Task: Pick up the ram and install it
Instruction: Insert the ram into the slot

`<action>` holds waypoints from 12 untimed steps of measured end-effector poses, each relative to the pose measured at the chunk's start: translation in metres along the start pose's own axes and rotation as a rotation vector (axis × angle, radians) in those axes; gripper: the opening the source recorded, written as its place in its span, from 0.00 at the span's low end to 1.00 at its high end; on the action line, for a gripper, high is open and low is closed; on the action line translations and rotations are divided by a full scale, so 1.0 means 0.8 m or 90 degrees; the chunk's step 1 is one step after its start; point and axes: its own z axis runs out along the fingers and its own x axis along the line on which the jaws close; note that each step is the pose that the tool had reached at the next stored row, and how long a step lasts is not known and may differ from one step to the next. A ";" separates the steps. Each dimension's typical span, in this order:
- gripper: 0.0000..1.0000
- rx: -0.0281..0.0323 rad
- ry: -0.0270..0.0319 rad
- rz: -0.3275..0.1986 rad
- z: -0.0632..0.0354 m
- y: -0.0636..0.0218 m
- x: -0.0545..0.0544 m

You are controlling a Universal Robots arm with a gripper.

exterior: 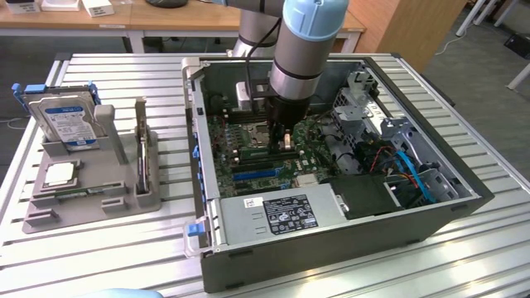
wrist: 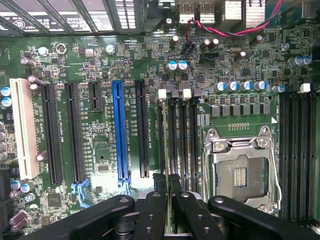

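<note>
My gripper reaches down into the open computer case, over the green motherboard. In the wrist view its black fingers are shut on the ram, a thin green stick seen edge-on between them. The ram hangs in line with the black memory slots, which have white clips and lie beside the silver processor socket. In the exterior view, the ram shows as a short green strip reaching left from the fingertips, just above the board. Whether it touches a slot I cannot tell.
A grey holder at the exterior view's left carries a blue-labelled hard drive, a square silver chip and a thin part on edge. Inside the case are the power supply, a drive cage, blue cables and expansion slots.
</note>
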 end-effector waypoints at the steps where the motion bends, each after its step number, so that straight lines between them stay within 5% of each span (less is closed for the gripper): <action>1: 0.13 0.0000 0.0000 0.000 0.000 0.000 0.000; 12: 0.13 0.0000 -0.0001 0.000 0.002 -0.001 0.000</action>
